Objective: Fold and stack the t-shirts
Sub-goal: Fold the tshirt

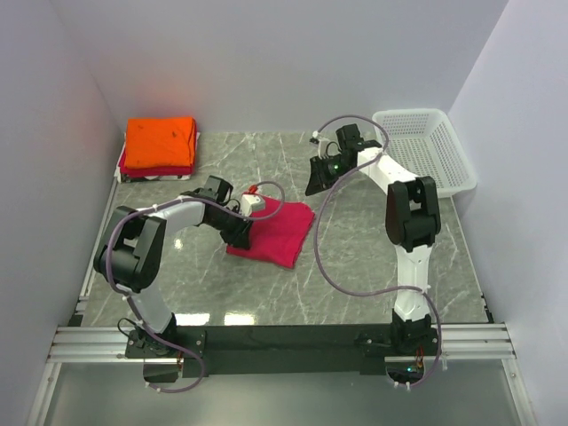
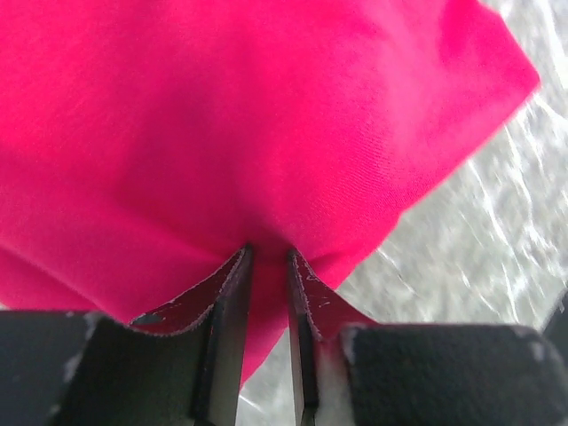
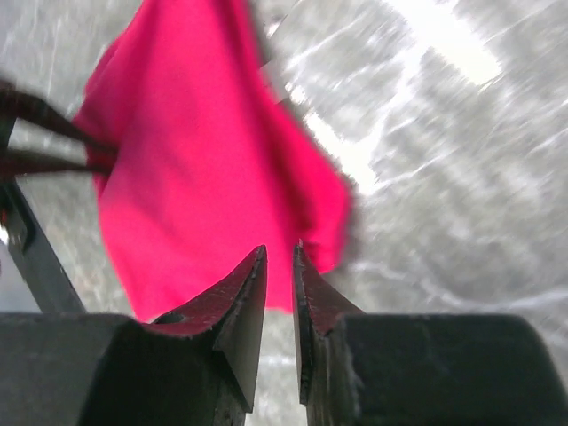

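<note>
I had the pink t-shirt (image 1: 282, 232) in the middle of the table (image 1: 355, 266)

My left gripper (image 1: 241, 232) was part open at the shirt's left edge, and the cloth lay flat at mid-frame in the top view. My right gripper (image 1: 315, 182) hung above the shirt's upper right corner, fingers nearly together with nothing between them. The orange and red stack (image 1: 160, 144) sat upper left, and the white basket (image 1: 408, 116) upper right.

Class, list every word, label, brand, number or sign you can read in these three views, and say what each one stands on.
There are none to read. The crimson-pink t-shirt, the orange t-shirt on top of the stack, the white mesh basket and the marble table show no print, tag or number in any view.
</note>
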### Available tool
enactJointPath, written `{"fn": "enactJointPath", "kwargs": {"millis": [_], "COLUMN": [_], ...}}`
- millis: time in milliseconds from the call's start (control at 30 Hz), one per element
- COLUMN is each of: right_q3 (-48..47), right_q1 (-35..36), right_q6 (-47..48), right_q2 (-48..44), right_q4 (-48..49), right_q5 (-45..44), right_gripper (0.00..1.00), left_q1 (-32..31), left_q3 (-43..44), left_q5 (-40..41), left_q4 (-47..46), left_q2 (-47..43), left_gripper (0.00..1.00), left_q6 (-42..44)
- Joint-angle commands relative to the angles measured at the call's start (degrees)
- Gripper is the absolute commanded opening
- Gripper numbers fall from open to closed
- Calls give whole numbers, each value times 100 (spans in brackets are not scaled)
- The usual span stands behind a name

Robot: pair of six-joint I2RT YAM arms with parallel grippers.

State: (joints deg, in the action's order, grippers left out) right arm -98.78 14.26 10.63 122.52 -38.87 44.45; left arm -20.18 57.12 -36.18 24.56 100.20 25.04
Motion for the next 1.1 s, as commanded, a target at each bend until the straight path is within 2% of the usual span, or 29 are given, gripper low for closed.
{"fn": "enactJointPath", "kwargs": {"millis": [0,133,233,333,400,633,700,933,1067], "right_q3": [-528,-432,-221,-360,-457,-773,-826,-1238,-1477], "right_q1": [-46,15,138,278,323,490,534,692,710], "right_q6": [-377,-527,-527,-492,-545,-642,-606,-449,-439], "right_q2": [201,316,299,492,693,1168,1318,1704,1933], "right_q4": [231,363,643,653,697,873,811,364,21], "right_q5": [186,380,398,416,468,425,451,319,415], "right_gripper": [25,25,25,26,26,27,27,28,27], "left_q1": [-47,-47,128,260,304,296,278,94,-64], "left_q3": [-105,-228,-18,298,676,1967,2109,2803,2901], "left_q5": [-143,-494,-1108,-1312,-1330,-1198,-1154,-1224,-1215], "left_q4": [1050,1980,2570,2152,1519,797,508,847,875], "left_q2": [-132,-544,-1123,-1258,-1083,139,438,1263,1502], "left_gripper": [28,33,43,48,51,55,56,59,58], "left_q6": [492,1440,2679,2691,2532,2935,2946,3752,3868]}}
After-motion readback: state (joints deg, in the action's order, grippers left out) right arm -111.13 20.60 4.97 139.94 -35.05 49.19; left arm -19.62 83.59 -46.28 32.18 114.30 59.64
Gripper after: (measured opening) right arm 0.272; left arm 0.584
